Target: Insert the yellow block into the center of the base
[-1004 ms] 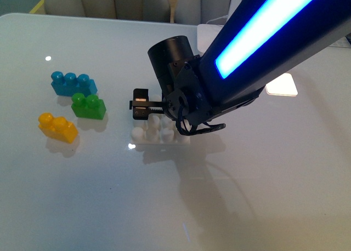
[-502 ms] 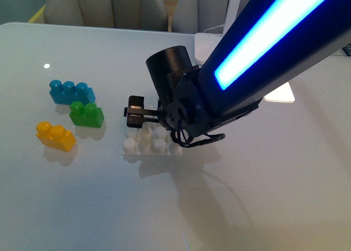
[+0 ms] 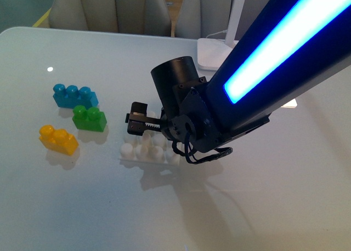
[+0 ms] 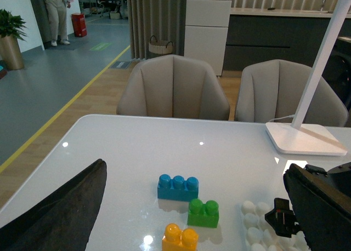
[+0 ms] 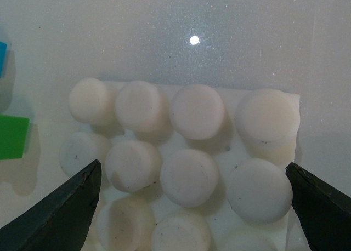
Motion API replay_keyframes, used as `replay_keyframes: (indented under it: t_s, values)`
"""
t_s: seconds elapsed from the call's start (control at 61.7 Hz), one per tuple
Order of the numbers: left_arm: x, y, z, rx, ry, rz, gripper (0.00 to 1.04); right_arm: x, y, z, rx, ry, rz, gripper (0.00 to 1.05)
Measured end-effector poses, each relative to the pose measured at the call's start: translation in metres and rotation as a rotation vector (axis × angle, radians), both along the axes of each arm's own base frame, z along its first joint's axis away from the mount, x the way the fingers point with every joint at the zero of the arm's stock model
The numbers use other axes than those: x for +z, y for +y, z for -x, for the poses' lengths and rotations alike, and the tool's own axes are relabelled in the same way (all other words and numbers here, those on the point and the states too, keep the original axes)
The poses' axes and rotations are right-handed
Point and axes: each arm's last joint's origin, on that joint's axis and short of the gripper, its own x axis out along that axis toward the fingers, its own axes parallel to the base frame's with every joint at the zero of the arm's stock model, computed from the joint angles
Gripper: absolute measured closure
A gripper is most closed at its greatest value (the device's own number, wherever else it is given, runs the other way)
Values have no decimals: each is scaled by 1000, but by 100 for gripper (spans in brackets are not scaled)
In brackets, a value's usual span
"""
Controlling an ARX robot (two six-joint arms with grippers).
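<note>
Jaws: the right gripper (image 5: pixel 192 207) is spread wide over the base (image 3: pixel 147 151); the left gripper (image 4: pixel 192 229) is also held wide, empty.
Change: the base is seen shifted slightly leftward.
Yellow block (image 3: pixel 58 140): one, left of the base, well apart.
Other bricks: one green brick (image 3: pixel 89 119), one blue brick (image 3: pixel 75 95).

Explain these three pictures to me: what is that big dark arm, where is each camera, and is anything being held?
The front picture looks out from the robot's body. The dark arm with the blue light strip is its right arm, and the right gripper hangs over the white studded base. It is open and holds nothing. The right wrist camera looks down between the jaws at that base. The left wrist camera sees the table from further back; the left gripper is open and empty too. The yellow block, a green brick and a blue brick lie untouched.
</note>
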Motion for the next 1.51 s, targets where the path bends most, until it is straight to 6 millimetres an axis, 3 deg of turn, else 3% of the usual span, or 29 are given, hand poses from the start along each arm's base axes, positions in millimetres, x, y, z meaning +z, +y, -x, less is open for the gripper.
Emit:
replay_keyframes:
  t_s: [0.243,0.47,0.648,0.842,1.231,1.344,1.506]
  values:
    - [0,0,0,0,0,0,7,0,-14,9,-33,21,-18,9]
    - [0,0,0,0,0,0,7,20,-45,5,-113,-18,-52,9]
    - [0,0,0,0,0,0,7,52,-66,2,-171,-96,-112,9]
    - [0,0,0,0,0,0,7,88,-84,13,-196,-193,-184,9]
    - [0,0,0,0,0,0,7,181,-147,75,-359,-503,-242,9]
    - [0,0,0,0,0,0,7,191,-178,103,-387,-790,-78,28]
    - [0,0,0,0,0,0,7,189,-216,141,-311,-865,123,58]
